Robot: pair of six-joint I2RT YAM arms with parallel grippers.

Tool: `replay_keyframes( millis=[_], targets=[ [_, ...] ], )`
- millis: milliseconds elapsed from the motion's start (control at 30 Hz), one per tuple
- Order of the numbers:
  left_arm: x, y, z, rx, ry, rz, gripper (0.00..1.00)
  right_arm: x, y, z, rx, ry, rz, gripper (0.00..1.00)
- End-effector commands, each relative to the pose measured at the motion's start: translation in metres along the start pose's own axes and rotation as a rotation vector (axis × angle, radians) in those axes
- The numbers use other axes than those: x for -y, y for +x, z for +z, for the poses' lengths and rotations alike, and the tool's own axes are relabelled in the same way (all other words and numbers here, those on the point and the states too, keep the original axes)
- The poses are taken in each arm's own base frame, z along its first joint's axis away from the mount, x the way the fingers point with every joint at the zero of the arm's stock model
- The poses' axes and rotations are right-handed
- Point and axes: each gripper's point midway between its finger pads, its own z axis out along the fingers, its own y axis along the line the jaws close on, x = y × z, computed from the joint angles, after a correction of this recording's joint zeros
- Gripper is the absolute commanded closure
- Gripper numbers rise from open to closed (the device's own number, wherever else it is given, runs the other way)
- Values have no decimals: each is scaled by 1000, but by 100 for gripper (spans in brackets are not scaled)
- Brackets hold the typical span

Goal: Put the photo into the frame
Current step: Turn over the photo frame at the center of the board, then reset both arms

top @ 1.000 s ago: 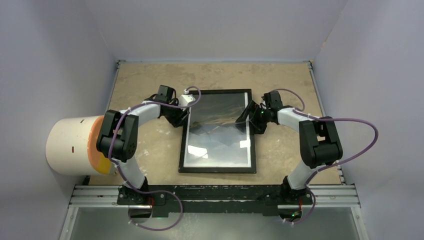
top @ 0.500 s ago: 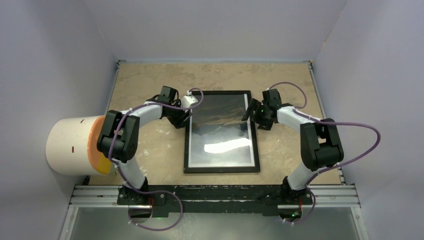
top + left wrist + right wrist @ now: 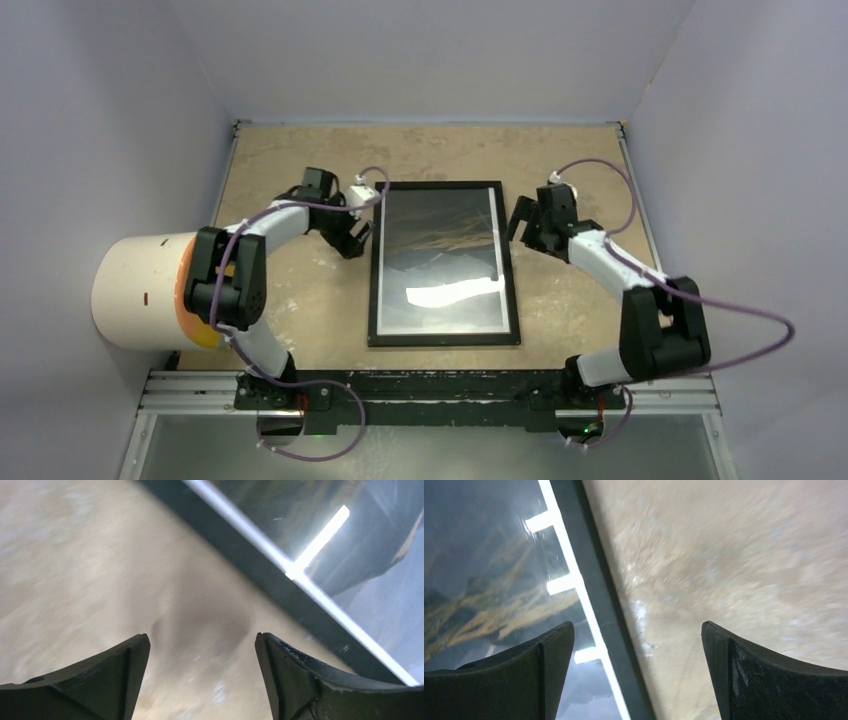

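The black frame (image 3: 445, 340) lies flat mid-table with the glossy photo (image 3: 440, 265) inside its rails, dark mountains at the far end and glare near the front. My left gripper (image 3: 352, 236) is open and empty over bare table just left of the frame's far-left rail. In the left wrist view the gripper (image 3: 202, 645) is over tabletop, with the rail (image 3: 260, 565) and photo (image 3: 380, 555) at upper right. My right gripper (image 3: 519, 220) is open and empty at the far-right rail. In the right wrist view the gripper (image 3: 638, 630) straddles the rail (image 3: 589, 580), its left finger over the photo (image 3: 484, 580).
A big white cylinder with an orange end (image 3: 140, 290) lies at the table's left edge beside the left arm. Pale walls close in the left, back and right. A metal rail (image 3: 430, 385) runs along the near edge at the arm bases.
The frame with the photo shifted slightly right and squared up. The right gripper then eased slightly outward at its far-right rail, the right arm stretching out to the right.
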Motion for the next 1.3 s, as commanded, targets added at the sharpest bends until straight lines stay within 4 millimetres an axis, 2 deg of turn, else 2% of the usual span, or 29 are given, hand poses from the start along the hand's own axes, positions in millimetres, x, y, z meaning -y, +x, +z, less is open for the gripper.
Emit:
replay_keyframes(
  millis=[0, 67, 167, 267, 333, 400, 467, 633, 767, 833, 900, 967, 1033, 1100, 1167, 1200, 1267],
  targets=[
    [-58, -38, -71, 293, -147, -124, 15, 30, -64, -28, 404, 121, -72, 1],
    [-81, -37, -91, 398, -275, -178, 12, 45, -72, -31, 476, 190, -55, 1],
    [-97, -32, -111, 556, -399, -186, 10, 71, -77, -31, 550, 321, -1, 1],
    [-97, -20, -110, 639, -497, -163, 9, 95, -82, -37, 645, 443, 65, 1],
    [-97, -13, -104, 681, -534, -160, 8, 101, -88, -47, 749, 437, 96, 1],
    [-97, -13, -104, 748, -559, -161, 8, 107, -84, -50, 824, 403, 92, 1],
    [-97, -10, -100, 796, -568, -194, 7, 110, -89, -55, 886, 370, 81, 1],
    [-96, 2, -85, 838, -583, -225, 6, 108, -88, -53, 932, 308, 21, 1],
    [-89, 8, -87, 850, -621, -206, 5, 116, -81, -49, 932, 334, 18, 1],
    [-73, 14, -87, 888, -628, -153, 4, 109, -84, -52, 950, 295, 7, 1],
    [-60, 5, -95, 949, -641, -77, 4, 108, -84, -52, 954, 283, 32, 1],
    [-67, 10, -85, 871, -633, -97, 4, 109, -82, -52, 975, 266, 54, 1],
    [-71, 5, -84, 896, -632, -113, 4, 103, -88, -54, 1022, 239, 17, 1],
    [-75, 7, -78, 843, -619, -119, 4, 97, -94, -48, 1028, 215, -2, 1],
    [-77, 3, -78, 868, -619, -130, 4, 94, -93, -37, 1013, 218, -81, 1],
    [-77, 5, -77, 855, -620, -134, 3, 88, -97, -36, 1025, 204, -112, 1],
    [-78, 6, -77, 845, -621, -138, 3, 68, -86, -16, 935, 86, -184, 1]
  ],
)
